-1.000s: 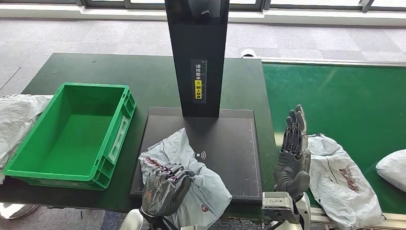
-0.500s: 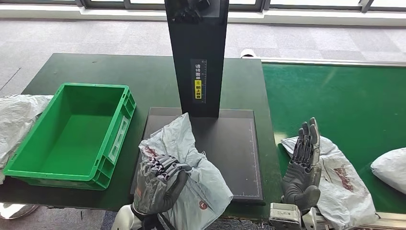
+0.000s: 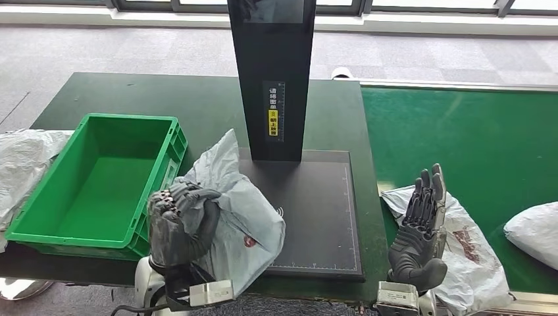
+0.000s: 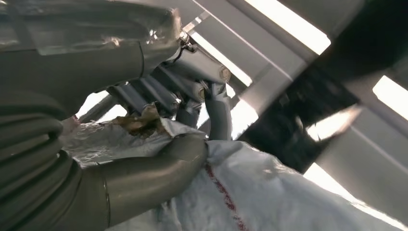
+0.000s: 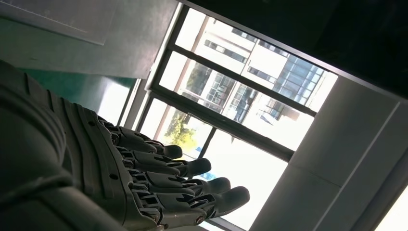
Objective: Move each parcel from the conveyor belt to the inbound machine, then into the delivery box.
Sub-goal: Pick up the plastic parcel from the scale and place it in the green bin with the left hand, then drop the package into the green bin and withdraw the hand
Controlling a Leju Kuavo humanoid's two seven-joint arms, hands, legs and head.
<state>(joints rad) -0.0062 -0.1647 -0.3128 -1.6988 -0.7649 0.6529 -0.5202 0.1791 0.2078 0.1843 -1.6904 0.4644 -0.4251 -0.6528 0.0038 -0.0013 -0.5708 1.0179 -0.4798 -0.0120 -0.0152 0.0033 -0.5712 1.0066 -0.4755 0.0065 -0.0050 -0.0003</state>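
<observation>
Since the earlier frames, we had carried the grey parcel (image 3: 233, 210) leftward off the middle of the inbound machine (image 3: 316, 217), so that it hung over the platform's left edge, just beside the green delivery box (image 3: 99, 184), while our right hand had drifted back toward us beside the conveyor belt (image 3: 474, 131). Going from the big things down: the dark table (image 3: 197, 105) bore the box and the machine, whose black column (image 3: 273, 79) rose behind the platform; the belt ran along the right with a second grey parcel (image 3: 460, 243) and a white parcel (image 3: 536, 230) on it. Our left hand (image 3: 177, 220) gripped the carried parcel, fingers (image 4: 192, 84) curled into bunched film against the thumb. Our right hand (image 3: 421, 230) was held upright, flat and empty, fingers (image 5: 192, 185) straight and close together, just in front of the second parcel. We judged the main risk to be the grip: it took only a fold of slack film, so the bag could slide out or swing as it crossed the box's near wall. Its loose tail could also catch that wall and leave the parcel draped over the rim. The parcel itself looked like a soft, crinkled grey poly mailer with red printing, limp and sagging below the hand.
</observation>
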